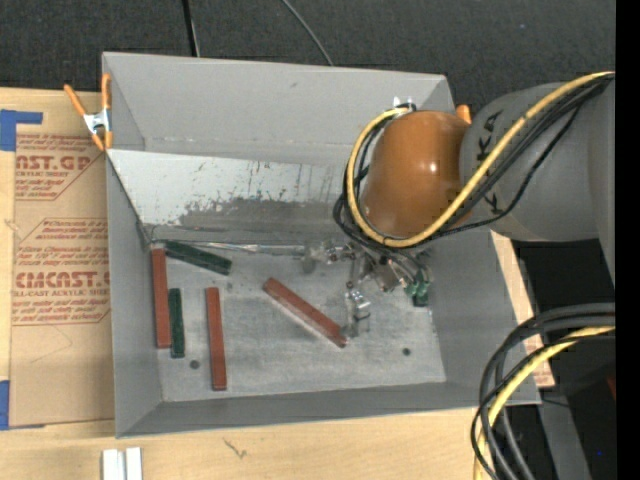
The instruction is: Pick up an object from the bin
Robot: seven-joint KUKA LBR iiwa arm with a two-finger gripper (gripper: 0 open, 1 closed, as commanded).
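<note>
Low at right end of slanted red-brown bar (303,312) on bin (250,108) floor. Jaws open or closed: cannot tell. Nothing lifted; grasp, lift remaining.

The arm (545,168) enters from the right. The orange wrist cover (412,173) sits above the gripper (357,306), which points downward.

Left: red bar (160,298), green bar (176,323) beside; second red bar (215,338); tilted green bar (198,258).

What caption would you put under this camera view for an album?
Robot hand poised at the right end of a slanted red-brown stick in a grey bin.
</note>
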